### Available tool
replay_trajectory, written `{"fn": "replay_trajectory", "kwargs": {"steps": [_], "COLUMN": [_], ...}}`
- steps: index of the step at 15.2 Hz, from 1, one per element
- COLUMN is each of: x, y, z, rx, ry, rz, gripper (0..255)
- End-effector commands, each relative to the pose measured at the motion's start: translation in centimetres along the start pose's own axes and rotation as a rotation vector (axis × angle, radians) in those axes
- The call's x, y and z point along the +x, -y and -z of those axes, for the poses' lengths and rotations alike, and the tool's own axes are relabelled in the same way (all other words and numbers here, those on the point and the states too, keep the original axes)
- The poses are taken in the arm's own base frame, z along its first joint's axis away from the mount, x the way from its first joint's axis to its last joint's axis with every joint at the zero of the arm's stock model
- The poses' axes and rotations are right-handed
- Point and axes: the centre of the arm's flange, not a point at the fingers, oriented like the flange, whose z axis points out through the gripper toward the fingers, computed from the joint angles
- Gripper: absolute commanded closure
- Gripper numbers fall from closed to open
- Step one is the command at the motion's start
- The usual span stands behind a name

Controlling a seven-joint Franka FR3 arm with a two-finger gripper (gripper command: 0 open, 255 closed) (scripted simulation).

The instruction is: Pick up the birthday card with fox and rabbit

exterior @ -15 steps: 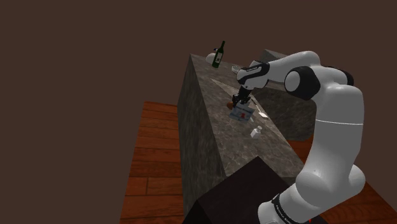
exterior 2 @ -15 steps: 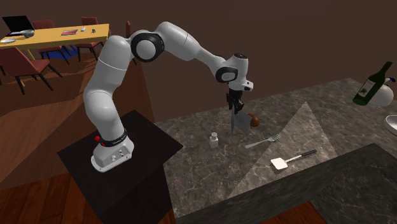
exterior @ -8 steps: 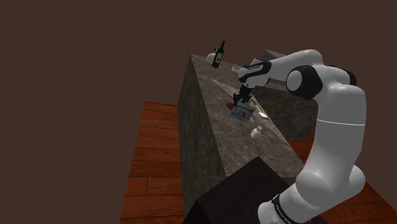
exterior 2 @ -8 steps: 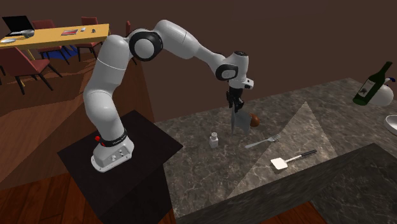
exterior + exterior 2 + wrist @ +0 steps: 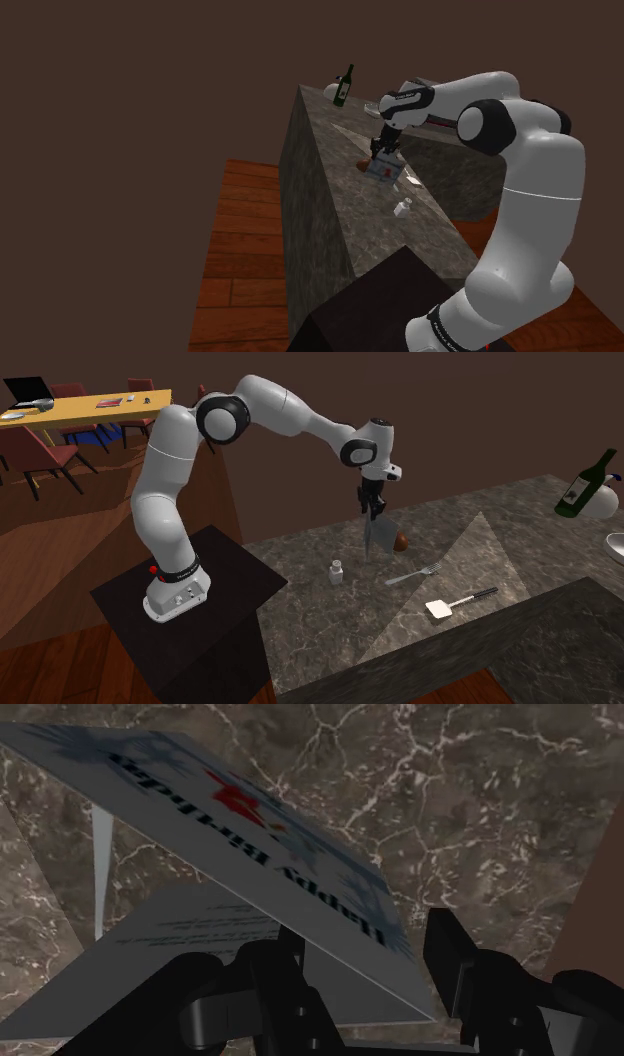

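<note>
The claw (image 5: 370, 949) is narrow and closed on the card (image 5: 250, 814). In the second exterior view the card hangs just below the claw and seems clear of the counter (image 5: 330, 617). In the wrist view one black finger (image 5: 285, 979) lies over the printed leaf, and the leaf with lines of small text spreads away beneath it. I judge the card to be very light, thin and easy to bend, with a smooth face, so it can slip or swing. It is folded, so its two leaves tend to open. The best hold is near the fold, on both leaves together, with gentle pressure. A hard pinch would crease it.
</note>
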Motion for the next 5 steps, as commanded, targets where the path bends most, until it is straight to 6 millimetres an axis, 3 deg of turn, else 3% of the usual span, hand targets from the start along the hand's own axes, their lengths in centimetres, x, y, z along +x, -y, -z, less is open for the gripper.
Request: {"fn": "replay_trajectory", "kwargs": {"steps": [1,5], "x": [0.0,0.0], "y": [0.0,-0.1], "z": [1.1,2.2], "rx": [0.0,0.0], "ry": [0.0,0.0], "rz": [0.0,0.0], "gripper": [255,255]}}
